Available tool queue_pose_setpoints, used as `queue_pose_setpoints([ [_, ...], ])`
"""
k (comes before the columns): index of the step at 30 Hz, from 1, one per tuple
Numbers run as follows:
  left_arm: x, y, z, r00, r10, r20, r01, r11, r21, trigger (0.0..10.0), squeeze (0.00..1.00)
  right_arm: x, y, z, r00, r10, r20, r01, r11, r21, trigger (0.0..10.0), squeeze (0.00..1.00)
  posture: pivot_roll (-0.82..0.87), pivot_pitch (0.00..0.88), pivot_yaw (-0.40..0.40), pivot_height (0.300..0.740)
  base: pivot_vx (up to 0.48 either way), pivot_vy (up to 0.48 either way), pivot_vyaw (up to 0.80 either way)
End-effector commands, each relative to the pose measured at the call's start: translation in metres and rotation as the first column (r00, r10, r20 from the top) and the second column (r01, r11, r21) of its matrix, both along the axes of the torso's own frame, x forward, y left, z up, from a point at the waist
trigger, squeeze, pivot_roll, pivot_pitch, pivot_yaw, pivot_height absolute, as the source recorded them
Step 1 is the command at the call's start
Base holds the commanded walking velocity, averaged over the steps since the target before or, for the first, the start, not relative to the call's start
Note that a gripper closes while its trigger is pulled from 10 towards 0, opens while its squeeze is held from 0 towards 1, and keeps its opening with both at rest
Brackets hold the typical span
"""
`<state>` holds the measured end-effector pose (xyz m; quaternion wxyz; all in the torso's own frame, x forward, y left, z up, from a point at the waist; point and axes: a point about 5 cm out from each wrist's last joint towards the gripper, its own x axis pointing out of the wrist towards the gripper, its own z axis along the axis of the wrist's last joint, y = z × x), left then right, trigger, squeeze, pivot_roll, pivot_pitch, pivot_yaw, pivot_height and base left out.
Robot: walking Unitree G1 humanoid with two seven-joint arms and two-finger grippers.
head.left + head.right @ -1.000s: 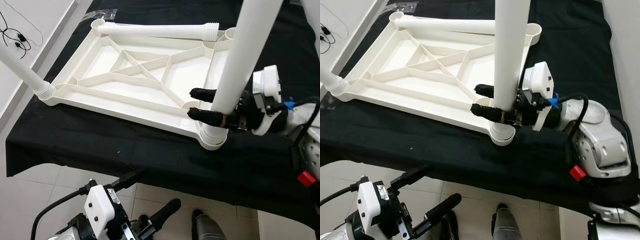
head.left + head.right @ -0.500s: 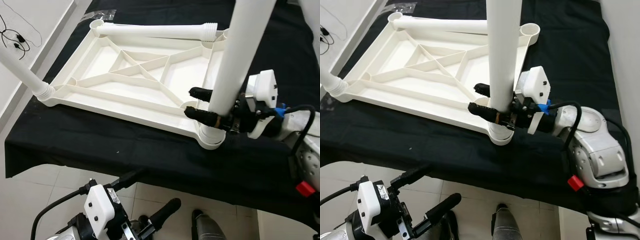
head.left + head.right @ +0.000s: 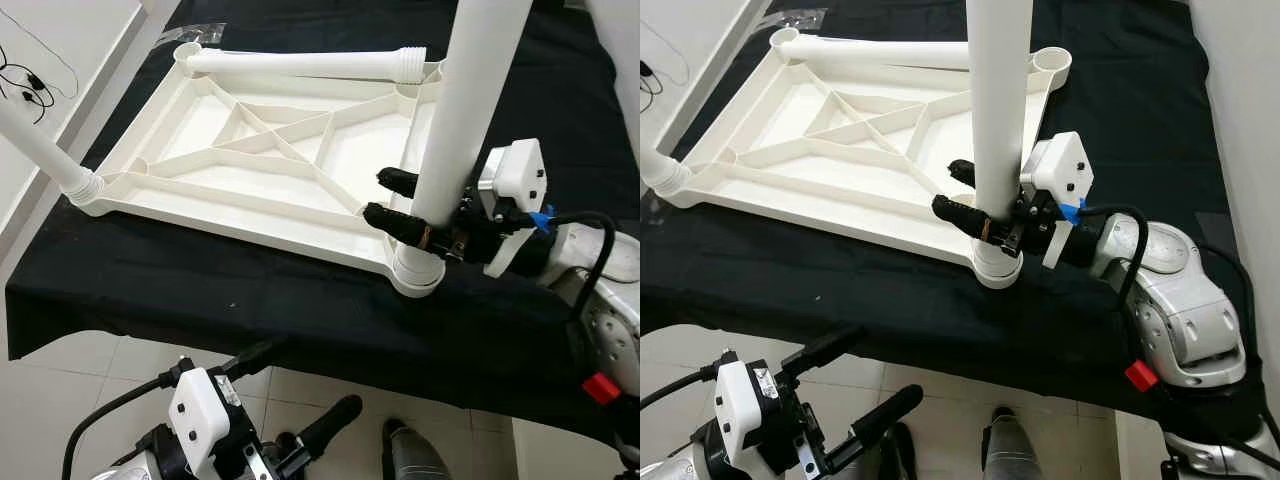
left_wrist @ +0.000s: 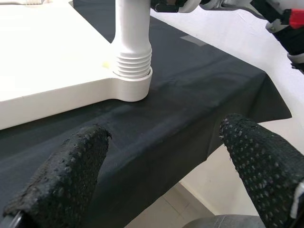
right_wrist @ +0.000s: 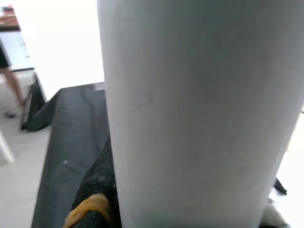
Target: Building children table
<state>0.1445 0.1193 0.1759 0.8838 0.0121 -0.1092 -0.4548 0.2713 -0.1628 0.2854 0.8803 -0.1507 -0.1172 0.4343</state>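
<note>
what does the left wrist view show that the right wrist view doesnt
The left wrist view shows the left hand with its two black fingers apart over the black cloth, and the threaded foot of the upright leg seated in the corner socket of the white tabletop. The right wrist view shows a black finger of the right hand pressed against the leg's smooth shaft, seen close up. Both show that same upright leg and the black cloth.
</note>
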Motion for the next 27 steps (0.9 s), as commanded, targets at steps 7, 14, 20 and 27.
queue_pose_setpoints([
  [7,0.0,0.002,-0.007,1.0,0.002,-0.024,-0.001,1.0,0.008,10.0,0.0,0.004,0.004,-0.028,0.986,-0.131,-0.101,0.132,0.991,0.004,10.0,0.0,0.01,0.351,0.13,0.74,0.0,0.0,0.0],
  [14,0.001,0.002,-0.007,1.0,-0.001,-0.024,0.001,1.0,0.008,10.0,0.0,0.005,0.007,-0.031,0.98,-0.173,-0.095,0.174,0.985,-0.001,10.0,0.0,0.0,0.35,0.132,0.74,0.0,0.0,0.0],
  [20,0.001,0.002,-0.007,1.0,0.0,-0.022,0.001,1.0,0.009,10.0,0.0,0.005,0.009,-0.033,0.966,-0.242,-0.088,0.242,0.97,-0.007,10.0,0.0,0.0,0.349,0.132,0.74,0.0,0.0,0.0],
  [27,0.003,0.002,-0.009,1.0,-0.001,-0.022,0.001,1.0,0.009,10.0,0.0,0.007,0.012,-0.04,0.923,-0.374,-0.095,0.377,0.926,0.018,10.0,0.0,-0.01,0.342,0.131,0.74,0.0,0.0,0.0],
])
